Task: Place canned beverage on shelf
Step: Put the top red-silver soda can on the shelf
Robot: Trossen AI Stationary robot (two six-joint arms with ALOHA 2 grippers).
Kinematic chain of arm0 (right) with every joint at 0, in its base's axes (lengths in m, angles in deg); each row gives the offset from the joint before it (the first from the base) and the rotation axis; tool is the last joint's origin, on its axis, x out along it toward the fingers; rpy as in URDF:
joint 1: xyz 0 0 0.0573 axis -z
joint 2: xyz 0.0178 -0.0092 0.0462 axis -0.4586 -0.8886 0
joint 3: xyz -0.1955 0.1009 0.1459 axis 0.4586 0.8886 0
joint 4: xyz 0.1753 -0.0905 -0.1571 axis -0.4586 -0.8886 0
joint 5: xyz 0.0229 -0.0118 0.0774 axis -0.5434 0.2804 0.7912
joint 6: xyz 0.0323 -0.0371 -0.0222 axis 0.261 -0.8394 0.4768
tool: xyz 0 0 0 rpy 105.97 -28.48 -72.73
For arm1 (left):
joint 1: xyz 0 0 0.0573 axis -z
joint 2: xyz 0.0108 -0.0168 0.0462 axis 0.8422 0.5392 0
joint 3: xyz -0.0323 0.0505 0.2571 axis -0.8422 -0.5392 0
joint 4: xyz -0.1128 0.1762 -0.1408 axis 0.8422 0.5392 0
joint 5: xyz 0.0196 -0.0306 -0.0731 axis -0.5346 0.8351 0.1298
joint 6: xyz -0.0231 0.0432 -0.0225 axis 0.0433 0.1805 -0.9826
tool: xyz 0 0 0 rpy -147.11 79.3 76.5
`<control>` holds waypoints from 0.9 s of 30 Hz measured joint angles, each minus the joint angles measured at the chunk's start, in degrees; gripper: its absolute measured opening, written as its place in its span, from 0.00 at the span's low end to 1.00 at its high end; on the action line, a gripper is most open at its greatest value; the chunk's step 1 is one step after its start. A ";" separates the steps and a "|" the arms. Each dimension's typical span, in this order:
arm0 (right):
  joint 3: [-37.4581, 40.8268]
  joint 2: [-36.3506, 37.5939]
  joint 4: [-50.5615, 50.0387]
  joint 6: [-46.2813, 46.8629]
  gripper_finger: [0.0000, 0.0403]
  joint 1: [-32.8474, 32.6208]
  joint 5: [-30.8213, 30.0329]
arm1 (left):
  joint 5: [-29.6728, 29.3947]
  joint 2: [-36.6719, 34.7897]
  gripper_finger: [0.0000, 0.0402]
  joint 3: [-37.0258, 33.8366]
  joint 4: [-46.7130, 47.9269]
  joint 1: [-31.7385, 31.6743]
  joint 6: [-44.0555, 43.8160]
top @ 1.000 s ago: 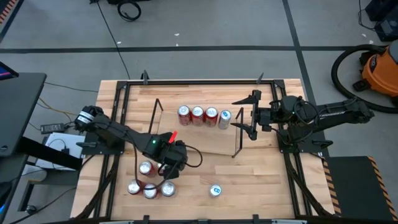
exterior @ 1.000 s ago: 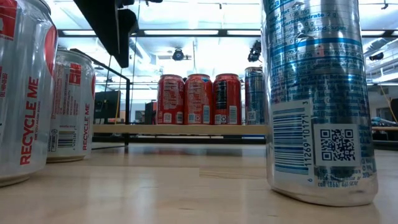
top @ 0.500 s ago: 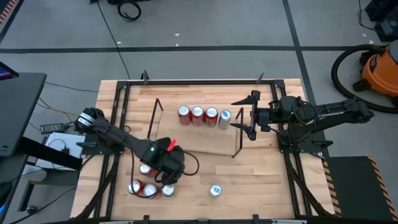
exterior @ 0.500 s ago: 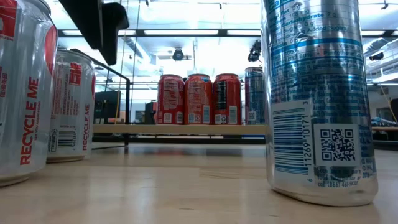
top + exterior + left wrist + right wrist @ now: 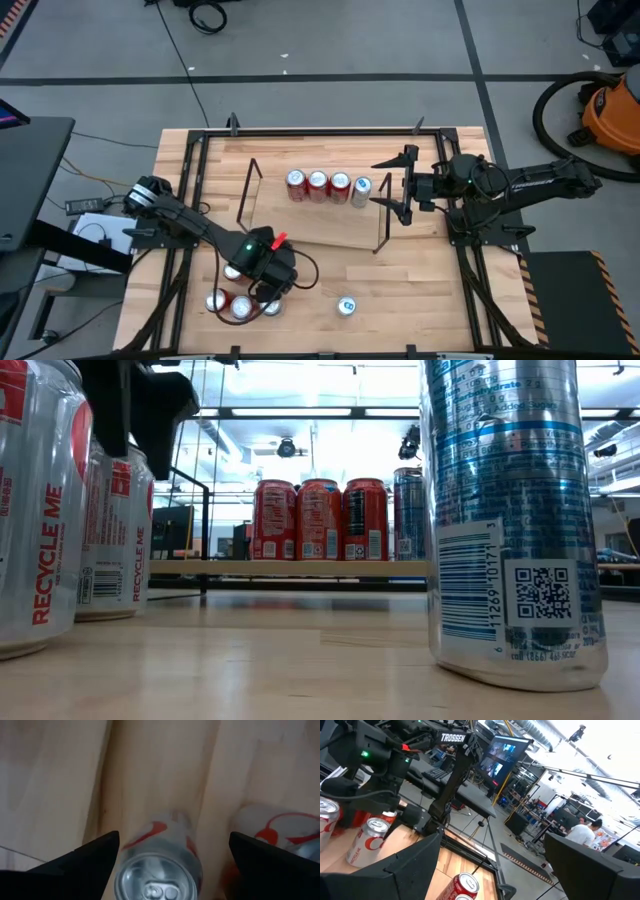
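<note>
Left gripper [image 5: 167, 851] poised over a red-and-silver can [image 5: 159, 870] in the cluster on the near desk [image 5: 420, 275], fingers [image 5: 85, 857] spread wide, straddling it, nothing grasped. Right gripper [image 5: 398, 184] waits released beside the shelf [image 5: 330, 232], which carries four cans [image 5: 326, 185]. Risk: the neighbouring can [image 5: 280, 830] stands just beside the target, so a descending finger could clip and topple it.
</note>
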 joint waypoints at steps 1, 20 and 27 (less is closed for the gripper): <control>0.00 0.00 -0.01 0.00 0.91 0.00 0.01 | 0.50 0.00 0.97 0.00 0.43 -0.02 -0.47; 0.00 0.00 0.29 0.02 0.91 0.00 1.06 | 0.30 -0.02 0.97 -7.47 -1.60 2.55 -1.42; 0.00 0.00 0.40 0.06 0.91 0.00 1.05 | 0.43 -0.07 0.93 -10.08 -5.27 1.71 -1.41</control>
